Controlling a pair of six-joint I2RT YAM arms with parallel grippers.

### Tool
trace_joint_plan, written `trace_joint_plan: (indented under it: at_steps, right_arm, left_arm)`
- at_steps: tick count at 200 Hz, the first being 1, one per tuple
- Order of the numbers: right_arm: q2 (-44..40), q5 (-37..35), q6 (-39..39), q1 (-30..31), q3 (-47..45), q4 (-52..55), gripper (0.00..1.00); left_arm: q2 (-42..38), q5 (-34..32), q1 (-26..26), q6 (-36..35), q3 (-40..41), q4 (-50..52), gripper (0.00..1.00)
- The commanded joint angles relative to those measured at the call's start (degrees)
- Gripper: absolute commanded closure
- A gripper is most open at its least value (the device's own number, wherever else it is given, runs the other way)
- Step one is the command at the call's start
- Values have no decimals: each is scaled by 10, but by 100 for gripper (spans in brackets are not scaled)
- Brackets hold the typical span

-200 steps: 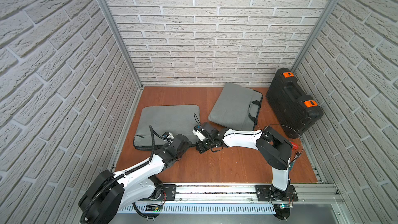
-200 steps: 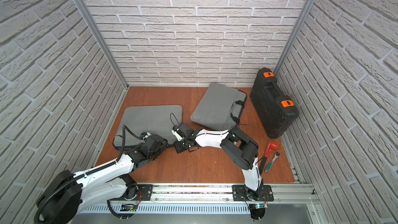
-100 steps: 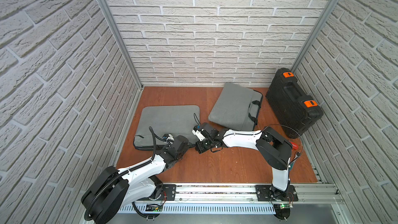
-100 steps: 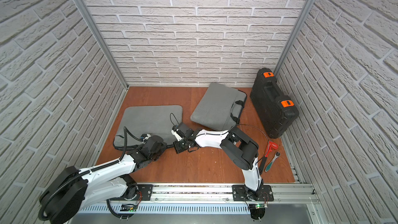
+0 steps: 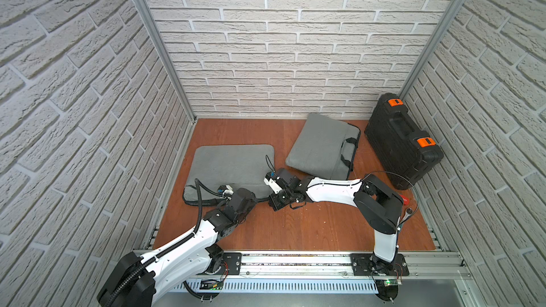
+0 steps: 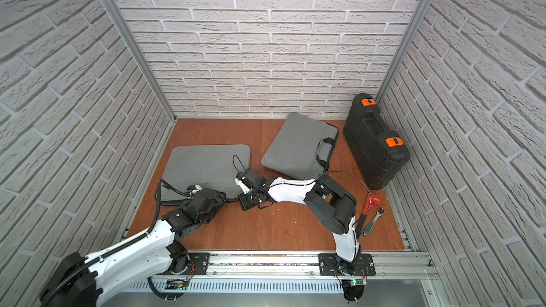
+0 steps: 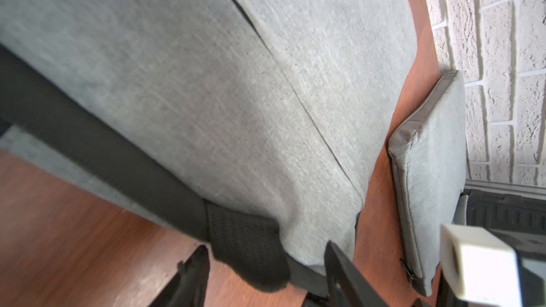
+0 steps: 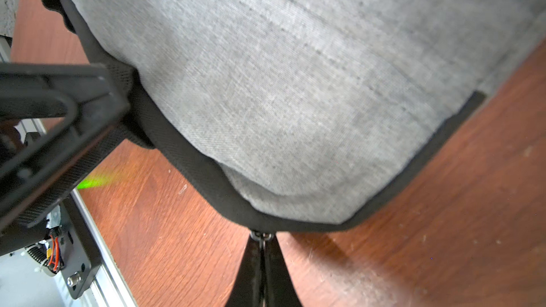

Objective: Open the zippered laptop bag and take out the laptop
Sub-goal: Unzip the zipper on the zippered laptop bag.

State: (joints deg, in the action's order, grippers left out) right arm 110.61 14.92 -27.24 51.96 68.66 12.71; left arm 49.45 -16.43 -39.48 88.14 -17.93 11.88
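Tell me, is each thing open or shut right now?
laptop bag: flat, looks zipped shut
other gray bag: looks shut
black tool case: shut
left gripper: open, black handle between its fingers
right gripper: shut on the zipper pull

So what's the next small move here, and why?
Probably close the left gripper on the black handle its open jaws straddle, bracing the gray laptop bag. The right gripper is shut on the zipper pull at the bag's corner, and pulling it could drag the unheld bag.
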Motion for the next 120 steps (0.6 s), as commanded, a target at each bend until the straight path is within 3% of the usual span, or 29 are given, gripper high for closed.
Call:
trace_joint_plan:
  at_steps: [1,33,79,120]
  right_arm:
    - [-21,25,-1,2,8,-10,94]
    - [-22,31,0,2,6,-9,94]
    - [-21,37,-4,2,7,-13,94]
    - [-26,39,-5,3,3,-13,94]
  left_arm:
    - [-11,15,-6,-2,-7,44,31]
    - [-2,19,-41,18,-18,51,26]
    - [58,19,-62,53,17,-82,26]
    - [82,-7,-62,52,39,-153,34]
